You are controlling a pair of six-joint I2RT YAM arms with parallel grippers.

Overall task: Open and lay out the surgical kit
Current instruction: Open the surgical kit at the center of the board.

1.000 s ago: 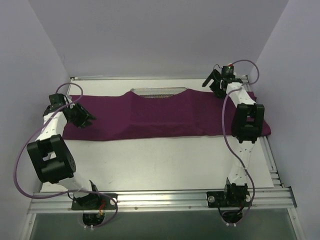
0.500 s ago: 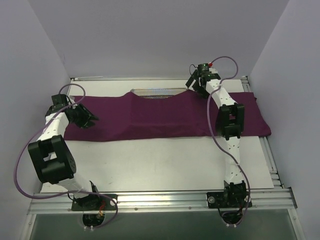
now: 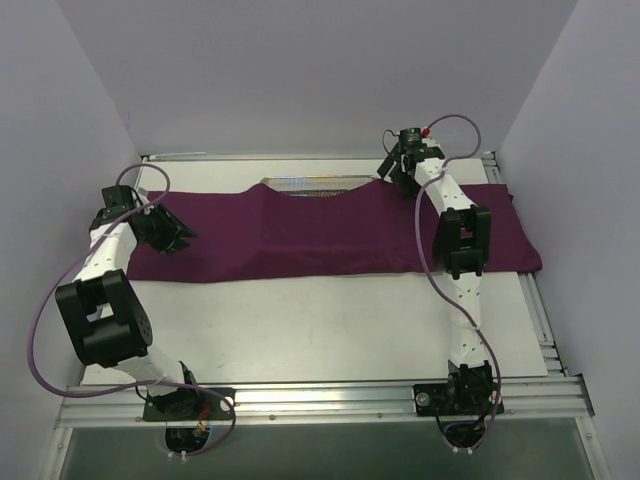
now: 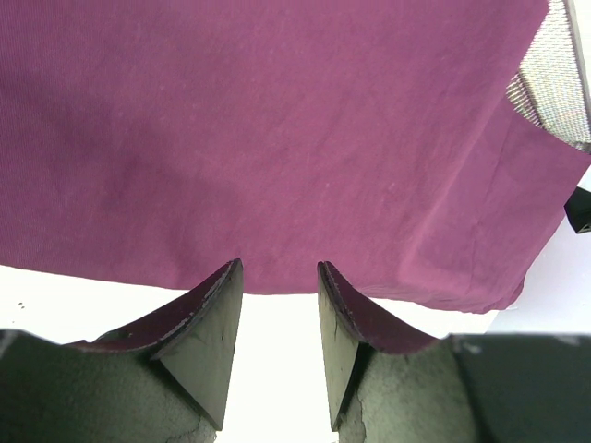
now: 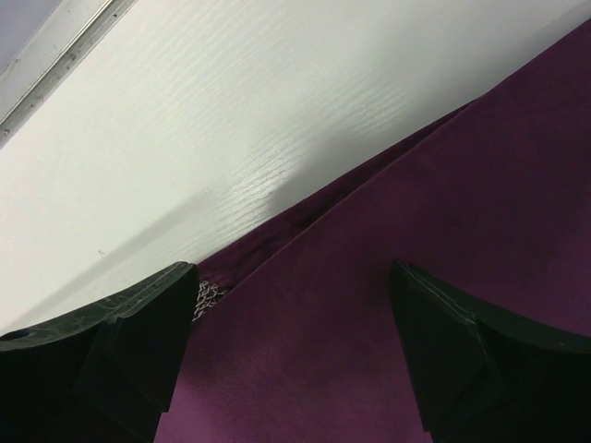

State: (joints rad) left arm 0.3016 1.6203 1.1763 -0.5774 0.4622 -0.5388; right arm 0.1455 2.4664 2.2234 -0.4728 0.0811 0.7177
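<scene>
The surgical kit lies across the back half of the table. Its dark purple cloth (image 3: 300, 235) is spread wide, and the silver wire-mesh tray (image 3: 315, 184) peeks out at the cloth's far edge. My left gripper (image 3: 176, 238) hovers high at the cloth's left end. Its jaws are open, with only white table between them (image 4: 277, 305), and the cloth (image 4: 277, 138) lies just ahead. My right gripper (image 3: 392, 168) hovers over the tray's right end, open wide (image 5: 294, 277) above the cloth (image 5: 416, 231). A bit of mesh (image 5: 208, 300) shows by its left finger.
An aluminium rail (image 3: 300, 157) runs along the table's back edge, close behind the right gripper. Pale walls close in on the left, back and right. White tabletop (image 3: 300, 320) stretches from the cloth to the arm bases.
The right arm has swung left from the back right corner to the tray's right end and stopped there. The left arm has not moved.
</scene>
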